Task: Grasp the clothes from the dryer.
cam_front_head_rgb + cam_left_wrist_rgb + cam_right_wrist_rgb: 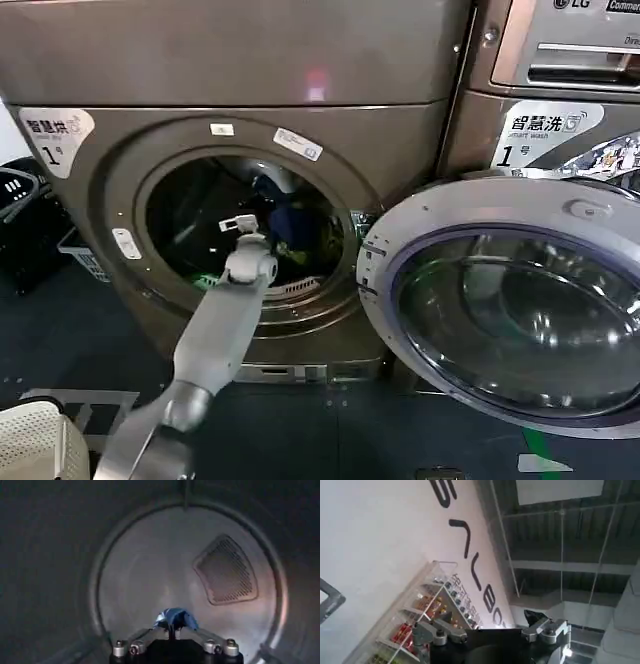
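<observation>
The left gripper (172,627), reaching into the dryer (120,190), is clamped on a dark blue garment (175,616), mostly hidden behind its fingers.

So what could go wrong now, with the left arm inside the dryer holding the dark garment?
1. The left gripper pinches only a small fold of the dark garment, so it may slip out while being pulled back.
2. The arm passes through the dryer opening close to its lower rim; the hanging cloth could catch there.
3. The open door stands just beside the path and might be hit.
</observation>
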Motion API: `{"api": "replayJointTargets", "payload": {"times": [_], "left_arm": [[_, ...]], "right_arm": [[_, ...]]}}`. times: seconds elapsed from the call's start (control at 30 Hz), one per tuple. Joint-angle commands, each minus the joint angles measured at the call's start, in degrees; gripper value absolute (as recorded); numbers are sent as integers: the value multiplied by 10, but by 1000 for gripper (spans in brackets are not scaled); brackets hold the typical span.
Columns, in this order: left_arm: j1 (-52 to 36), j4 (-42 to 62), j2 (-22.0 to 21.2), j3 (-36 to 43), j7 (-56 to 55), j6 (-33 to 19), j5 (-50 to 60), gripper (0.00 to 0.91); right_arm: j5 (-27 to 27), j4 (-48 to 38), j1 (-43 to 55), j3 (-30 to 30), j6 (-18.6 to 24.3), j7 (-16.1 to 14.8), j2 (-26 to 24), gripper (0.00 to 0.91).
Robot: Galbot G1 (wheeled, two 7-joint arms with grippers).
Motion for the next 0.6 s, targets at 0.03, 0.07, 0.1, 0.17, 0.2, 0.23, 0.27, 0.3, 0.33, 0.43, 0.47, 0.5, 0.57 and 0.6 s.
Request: {"api": "replayJointTargets", "payload": {"times": [0.03,0.07,0.1,0.17,0.2,0.23,0.27,0.3,0.33,0.43,0.47,0.5,0.57,0.6], "left_arm": [[60,-68,-3,-17,-29,-15,21,0],[59,-67,-4,-17,-29,-14,22,0],[58,-66,-3,-16,-28,-13,22,0],[54,-64,-3,-13,-26,-12,24,0],[53,-62,-3,-13,-25,-11,24,0],[51,-61,-4,-13,-25,-11,23,0],[49,-58,-4,-13,-26,-12,25,0],[48,-55,-5,-14,-26,-13,26,0],[47,-53,-5,-15,-26,-12,26,0],[46,-47,-5,-14,-24,-12,27,0],[46,-45,-5,-14,-23,-12,28,0],[46,-44,-5,-13,-22,-11,29,0],[44,-38,-7,-10,-20,-12,31,0],[43,-36,-8,-10,-19,-11,31,0]], "right_arm": [[-6,-2,-2,4,-4,8,1,907],[-6,-4,-2,6,-5,8,0,907],[-7,-6,-3,7,-4,9,-1,907],[-10,-9,-2,9,-7,5,-1,907],[-12,-9,0,9,-11,4,-2,907],[-13,-8,0,9,-15,5,-2,907],[-12,-8,1,7,-15,7,-3,907],[-11,-8,1,6,-13,10,-4,907],[-9,-9,1,5,-10,12,-5,907],[-9,-14,1,6,-8,12,-9,907],[-9,-15,1,6,-8,11,-9,907],[-10,-16,1,6,-8,11,-10,907],[-10,-16,1,5,-7,10,-11,907],[-10,-16,1,5,-7,10,-11,907]]}}
